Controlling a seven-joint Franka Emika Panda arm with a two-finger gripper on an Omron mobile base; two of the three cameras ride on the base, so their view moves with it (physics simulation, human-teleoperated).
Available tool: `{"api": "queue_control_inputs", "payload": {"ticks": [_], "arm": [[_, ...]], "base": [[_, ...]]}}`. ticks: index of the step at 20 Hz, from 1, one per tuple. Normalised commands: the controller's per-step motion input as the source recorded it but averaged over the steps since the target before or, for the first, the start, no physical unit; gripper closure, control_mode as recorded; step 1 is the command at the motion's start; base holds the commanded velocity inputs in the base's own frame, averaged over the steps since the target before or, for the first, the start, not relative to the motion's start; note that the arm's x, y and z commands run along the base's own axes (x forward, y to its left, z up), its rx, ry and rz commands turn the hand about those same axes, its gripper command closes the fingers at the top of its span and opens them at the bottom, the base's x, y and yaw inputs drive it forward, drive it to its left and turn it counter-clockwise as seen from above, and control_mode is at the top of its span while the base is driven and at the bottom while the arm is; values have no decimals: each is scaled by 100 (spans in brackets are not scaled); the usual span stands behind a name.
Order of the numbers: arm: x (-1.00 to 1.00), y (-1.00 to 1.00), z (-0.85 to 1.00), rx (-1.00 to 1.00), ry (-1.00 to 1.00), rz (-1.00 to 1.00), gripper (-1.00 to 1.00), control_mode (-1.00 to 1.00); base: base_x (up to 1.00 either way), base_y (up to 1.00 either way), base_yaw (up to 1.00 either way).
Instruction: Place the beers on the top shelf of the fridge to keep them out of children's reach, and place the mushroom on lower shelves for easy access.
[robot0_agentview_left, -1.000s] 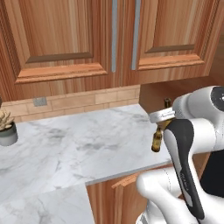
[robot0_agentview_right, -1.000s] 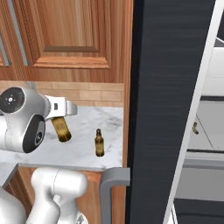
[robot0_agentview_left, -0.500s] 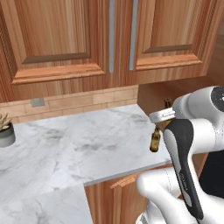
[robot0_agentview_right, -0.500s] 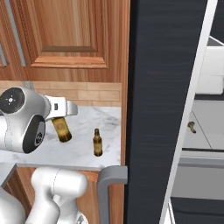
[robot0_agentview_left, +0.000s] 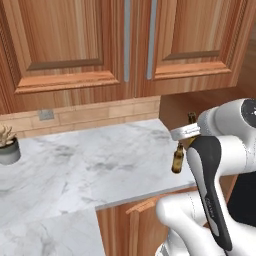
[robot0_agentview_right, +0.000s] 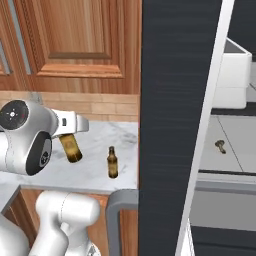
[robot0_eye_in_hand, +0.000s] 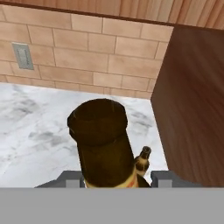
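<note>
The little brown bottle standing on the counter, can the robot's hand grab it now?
Probably not yet: the end effector already holds another amber-brown glass bottle, so the standing amber-brown bottle on the marble counter must wait.

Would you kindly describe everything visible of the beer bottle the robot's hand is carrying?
The slim amber-brown glass beer bottle hangs tilted in the air above the white marble counter, base end lowest and its neck sticking out above the white hand. In the hand view its round dark mouth faces the camera, a yellowish label edge shows near the fingertips, and the fingers flank it on both sides. It stands apart from the other upright bottle.
</note>
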Motion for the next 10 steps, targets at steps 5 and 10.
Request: {"api": "queue_control_inputs", "payload": {"ticks": [5, 10], "arm": [[0, 0, 0, 0, 0, 0, 100, 100], [0, 0, 0, 0, 0, 0, 100, 100]], "base": [[-96, -96, 15], [-100, -80, 13]]}}
